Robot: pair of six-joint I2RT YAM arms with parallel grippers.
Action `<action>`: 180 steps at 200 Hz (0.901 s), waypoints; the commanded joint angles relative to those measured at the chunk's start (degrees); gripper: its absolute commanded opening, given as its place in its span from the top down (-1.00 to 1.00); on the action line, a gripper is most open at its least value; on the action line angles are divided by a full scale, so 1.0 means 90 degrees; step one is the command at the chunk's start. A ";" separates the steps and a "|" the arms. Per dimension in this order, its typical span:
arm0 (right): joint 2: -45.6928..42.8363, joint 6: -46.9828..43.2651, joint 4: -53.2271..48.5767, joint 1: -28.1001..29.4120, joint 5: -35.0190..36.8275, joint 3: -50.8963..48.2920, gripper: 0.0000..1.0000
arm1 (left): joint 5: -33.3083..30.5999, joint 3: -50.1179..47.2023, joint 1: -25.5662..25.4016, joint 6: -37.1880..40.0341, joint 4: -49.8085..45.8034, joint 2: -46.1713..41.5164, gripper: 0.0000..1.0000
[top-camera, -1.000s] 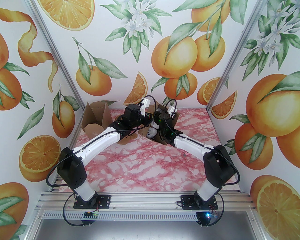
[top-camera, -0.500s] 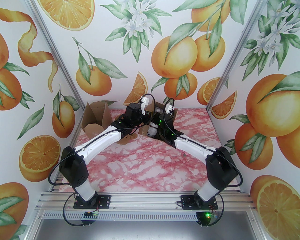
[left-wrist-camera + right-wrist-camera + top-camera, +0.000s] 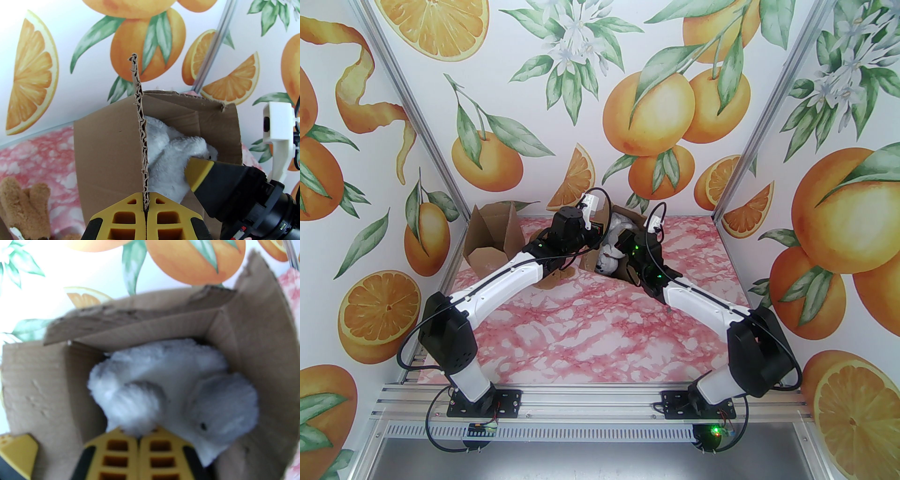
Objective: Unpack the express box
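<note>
the express box point(image 3: 105, 150) sits at the far edge of the table point(image 3: 581, 337) near the back wall, with wide bare marble in front. the left gripper point(image 3: 145, 207) is clamped on its torn flap edge; the right gripper point(image 3: 138, 439) is pinched together on the white plush toy point(image 3: 168, 380) inside. the right wrist view is blurred, and from above both arms cover the box front

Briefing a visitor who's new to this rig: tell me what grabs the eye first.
The orange-fruit wallpaper around the cell strikes first. At the far middle of the table sits an open cardboard box: the left pincer clamps its torn wall edge, the right pincer nips the white plush toy inside.
</note>
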 commanded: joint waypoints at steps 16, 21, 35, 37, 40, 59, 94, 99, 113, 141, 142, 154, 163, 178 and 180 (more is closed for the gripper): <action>-0.0445 -0.0056 0.0996 0.0016 -0.0901 0.0113 1.00 | -0.0359 0.0538 0.0137 -0.0314 -0.0017 0.0108 1.00; -0.0502 -0.0132 0.1066 0.0037 -0.0941 0.0118 1.00 | -0.0341 0.0596 0.0151 -0.0347 -0.0041 0.0151 1.00; -0.0672 -0.0392 0.1139 0.0112 -0.1036 0.0132 1.00 | -0.0283 0.0762 0.0206 -0.0421 -0.0142 0.0281 1.00; -0.0704 -0.0447 0.1131 0.0123 -0.1046 0.0135 1.00 | -0.0273 0.0777 0.0215 -0.0440 -0.0156 0.0297 1.00; -0.0751 -0.0534 0.1129 0.0141 -0.1068 0.0140 1.00 | -0.0258 0.0820 0.0220 -0.0453 -0.0175 0.0324 1.00; -0.1038 -0.0960 0.1181 0.0256 -0.1190 0.0103 1.00 | -0.0172 0.1017 0.0274 -0.0549 -0.0286 0.0489 1.00; -0.1478 -0.1111 0.1285 0.0251 -0.1267 -0.0060 1.00 | 0.0099 0.1238 0.0344 -0.0711 -0.0395 0.0722 1.00; -0.1532 -0.1158 0.1308 0.0251 -0.1254 -0.0074 1.00 | 0.0150 0.1256 0.0365 -0.0729 -0.0406 0.0756 1.00; -0.1704 -0.1303 0.1279 0.0256 -0.1134 -0.0078 1.00 | 0.0262 0.1318 0.0461 -0.0830 -0.0480 0.0831 1.00; -0.2098 -0.1595 0.1122 0.0227 -0.0783 -0.0038 1.00 | 0.0434 0.1308 0.0622 -0.0996 -0.0508 0.0881 1.00; -0.2116 -0.1597 0.1120 0.0224 -0.0776 -0.0037 1.00 | 0.0438 0.1314 0.0617 -0.0996 -0.0510 0.0886 1.00; -0.2250 -0.1704 0.1133 0.0203 -0.0755 0.0012 1.00 | 0.0507 0.1365 0.0621 -0.0994 -0.0548 0.0936 1.00; -0.2321 -0.1751 0.1127 0.0208 -0.0736 0.0059 1.00 | 0.0564 0.1437 0.0626 -0.1003 -0.0589 0.1004 1.00; -0.2422 -0.1894 0.1120 0.0206 -0.0714 0.0173 1.00 | 0.0657 0.1565 0.0627 -0.1029 -0.0707 0.1129 1.00; -0.2436 -0.1912 0.1094 0.0207 -0.0692 0.0187 1.00 | 0.0665 0.1579 0.0635 -0.1031 -0.0729 0.1146 1.00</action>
